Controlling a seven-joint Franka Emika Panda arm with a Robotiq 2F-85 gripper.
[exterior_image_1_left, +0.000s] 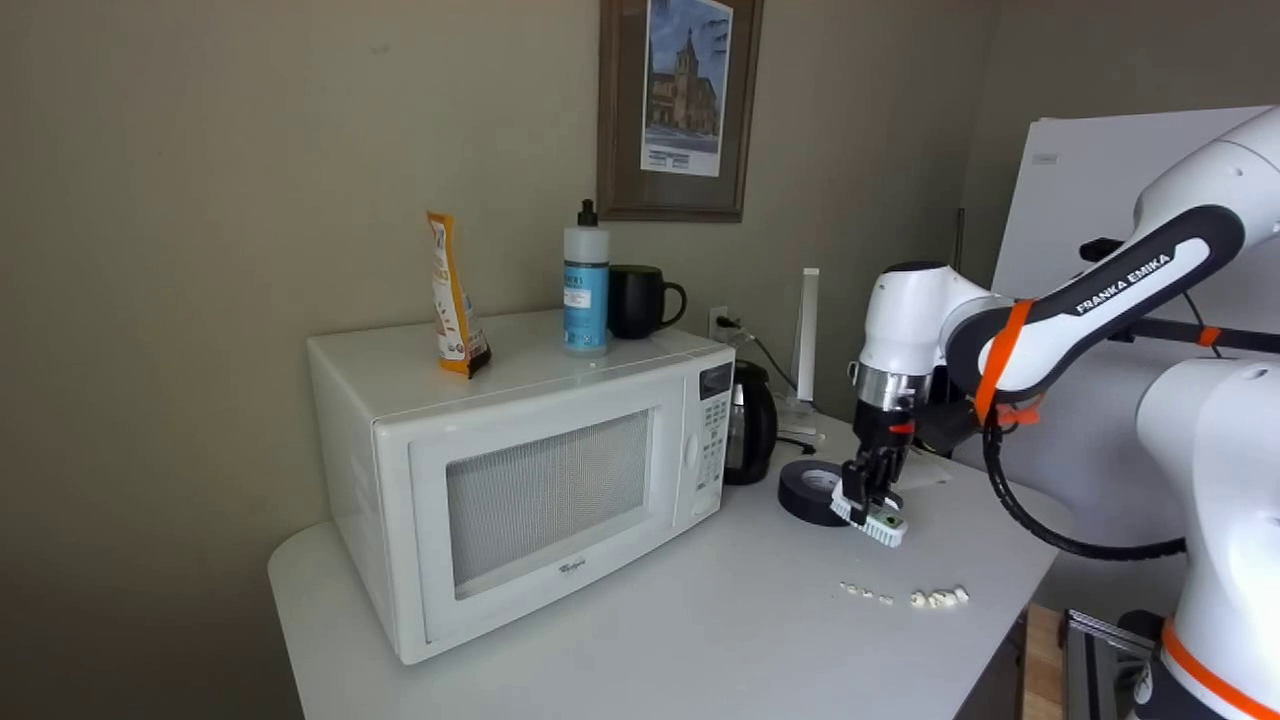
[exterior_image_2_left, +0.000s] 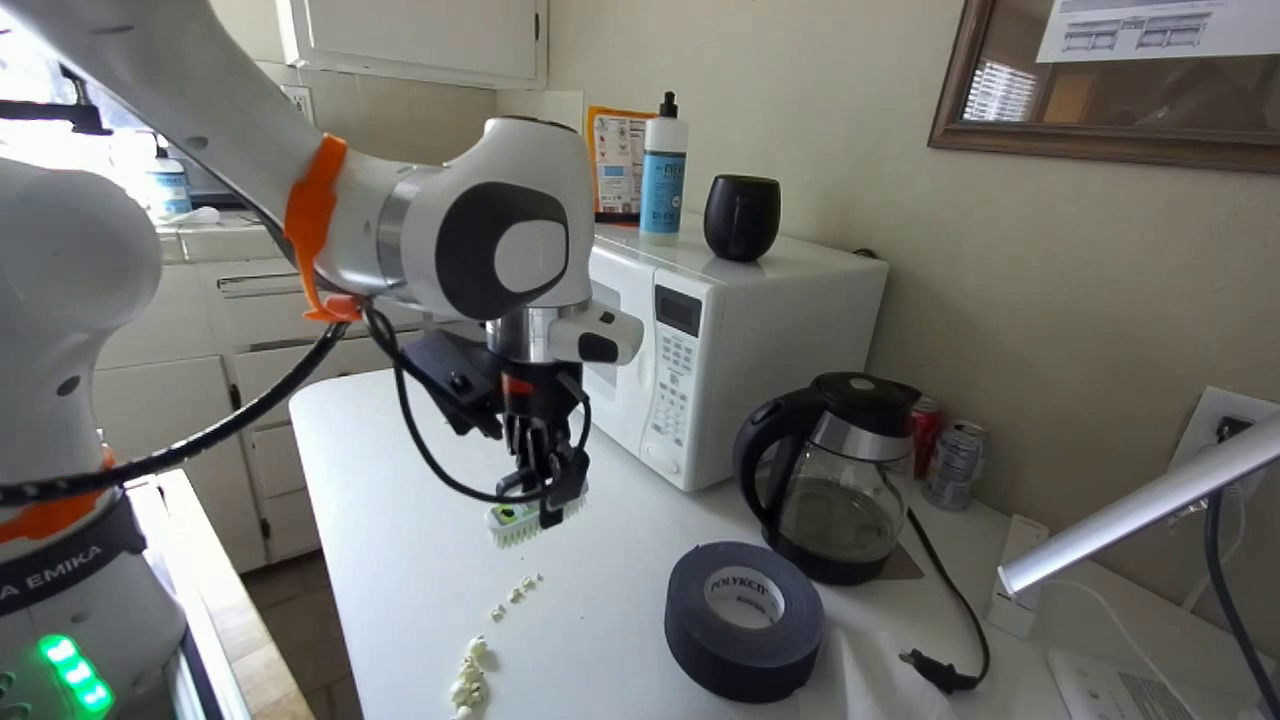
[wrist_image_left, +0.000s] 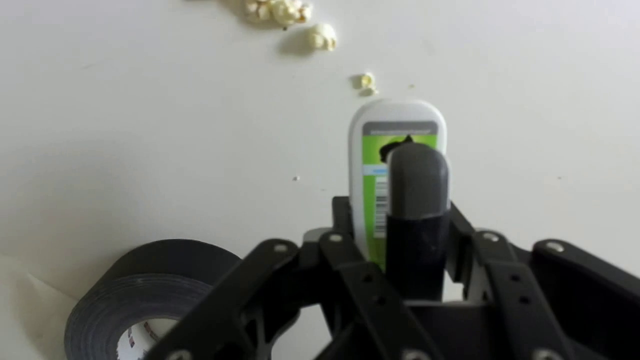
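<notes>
A white scrub brush with a green label (exterior_image_1_left: 884, 523) is between the fingers of my gripper (exterior_image_1_left: 868, 503). It also shows in an exterior view (exterior_image_2_left: 512, 519), with pale bristles pointing down well above the tabletop; they do not touch it. In the wrist view both fingers of the gripper (wrist_image_left: 400, 215) press against the sides of the brush (wrist_image_left: 372, 150). A dark rounded piece (wrist_image_left: 419, 182) above it hides part of the label. Several popcorn pieces (wrist_image_left: 322, 37) lie just beyond the brush, in a rough line, larger ones (exterior_image_1_left: 940, 598) and smaller ones (exterior_image_1_left: 866, 592).
A black tape roll (exterior_image_2_left: 700, 645) lies beside the gripper. A glass kettle (exterior_image_2_left: 840, 510) with a cord and plug (exterior_image_2_left: 945, 672) stands behind it. A white microwave (exterior_image_1_left: 560, 520) carries a bag (exterior_image_1_left: 450, 300), a blue-labelled bottle (exterior_image_1_left: 586, 290) and a black mug (exterior_image_1_left: 635, 300). Cans (exterior_image_2_left: 955, 465) stand by the wall.
</notes>
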